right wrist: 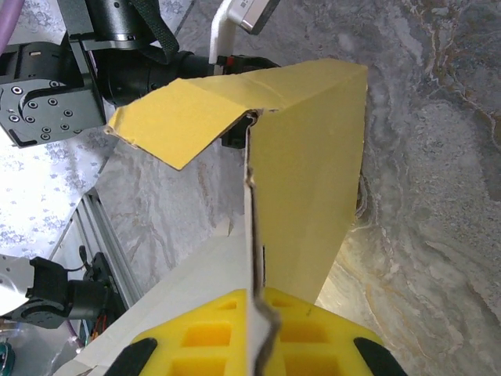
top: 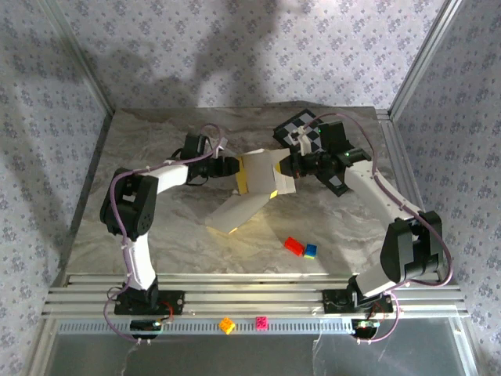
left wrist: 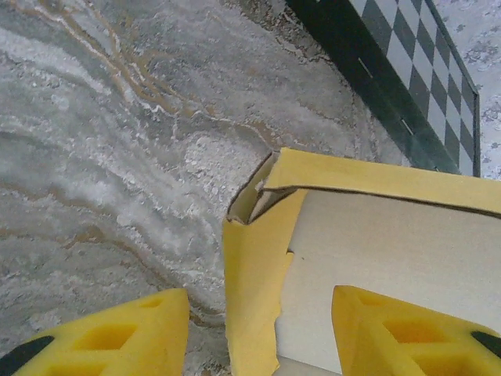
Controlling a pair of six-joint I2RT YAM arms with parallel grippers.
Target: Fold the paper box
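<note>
Judging the paper box [top: 254, 188] light, thin, quick to crease; taking hold best along a folded edge. Showing yellow outside, white inside, flap trailing nearward over the middle of the table [top: 156, 235]. Pinching one wall tight in the right gripper [right wrist: 254, 301]; straddling another with the left gripper [left wrist: 260, 294], fingers [left wrist: 109, 337] apart, not clamping.

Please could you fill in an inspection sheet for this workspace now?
Surface: marbled table, nothing spilled.
Job's things: box, partly folded, at mid-table.
Clutter: chessboard case at the back; red brick, blue brick near the box; orange brick, pink brick by the front rail.
End effectors: left end effector open astride a box wall; right end effector shut on a box edge.
Cables: purple cables follow the arms.
Surroundings: patterned walls, metal frame.
</note>
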